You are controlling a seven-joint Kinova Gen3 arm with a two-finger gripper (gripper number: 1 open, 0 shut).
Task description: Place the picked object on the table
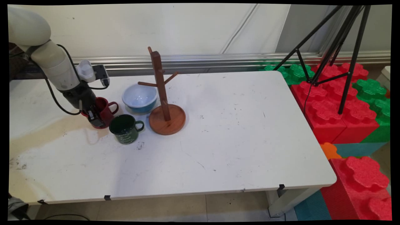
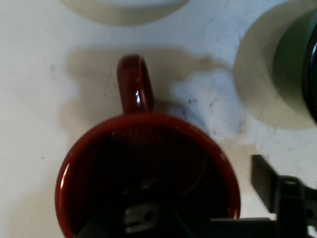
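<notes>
Looking down from the main view: the gripper (image 1: 94, 118) is lowered onto the red mug (image 1: 104, 112) at the table's (image 1: 237, 150) left side, one finger inside the cup and one against its near outer wall, so the jaws straddle the rim and look closed on it. The red mug stands upright, handle pointing right. Just beside it, near and to the right, stands a dark green mug (image 1: 126, 128), handle also right. Beyond that is a light blue bowl (image 1: 139, 98), and right of the bowl a wooden mug tree (image 1: 164, 106) on a round base. Red and green foam blocks (image 1: 340, 106) and a black tripod (image 1: 337, 47) stand off the table's right end.

Hand view: the red mug (image 2: 143, 163) fills the lower frame, its dark inside seen from above, handle at the top. One finger (image 2: 270, 183) shows outside the rim at lower right; the other sits inside the cup. The green mug's edge (image 2: 297, 74) shows at upper right.
</notes>
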